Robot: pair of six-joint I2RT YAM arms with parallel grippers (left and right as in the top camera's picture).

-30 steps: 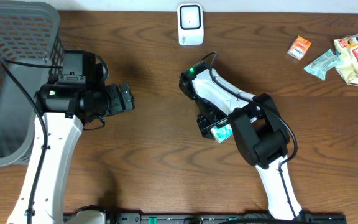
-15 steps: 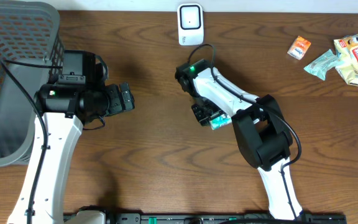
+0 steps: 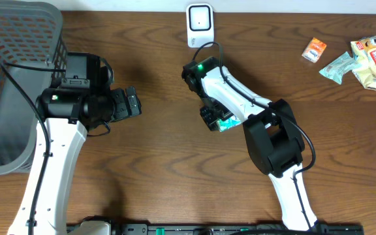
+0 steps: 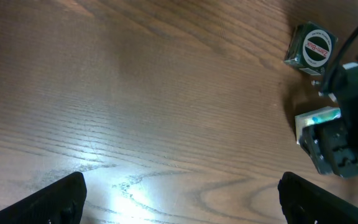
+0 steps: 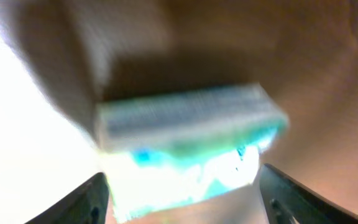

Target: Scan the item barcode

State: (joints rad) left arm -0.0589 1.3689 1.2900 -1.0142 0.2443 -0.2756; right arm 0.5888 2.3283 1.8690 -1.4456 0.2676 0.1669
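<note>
At the far left, a gray basket point(image 3: 12, 78) is cut off by the frame's edge. Beside it the left arm point(image 3: 57, 150) rises from the near edge. Its end effector point(image 3: 136, 104) has its fingers spread wide apart with nothing between them, over a broad run of bare brown tabletop point(image 3: 155, 176). We see open wood between the two arms.

At center the right arm point(image 3: 273, 147) doubles back toward the middle. Its end effector point(image 3: 219, 123) hangs below the white scanner point(image 3: 200, 25), which stands at the far edge, apart from it. A teal-and-white packet point(image 3: 230, 123) sits between the fingers point(image 5: 95, 196). The wrist view is too blurred for us to tell whether they clamp it, and the packet's print is unreadable. Snack wrappers point(image 3: 373, 62) lie near the far right corner, well apart from both arms.
</note>
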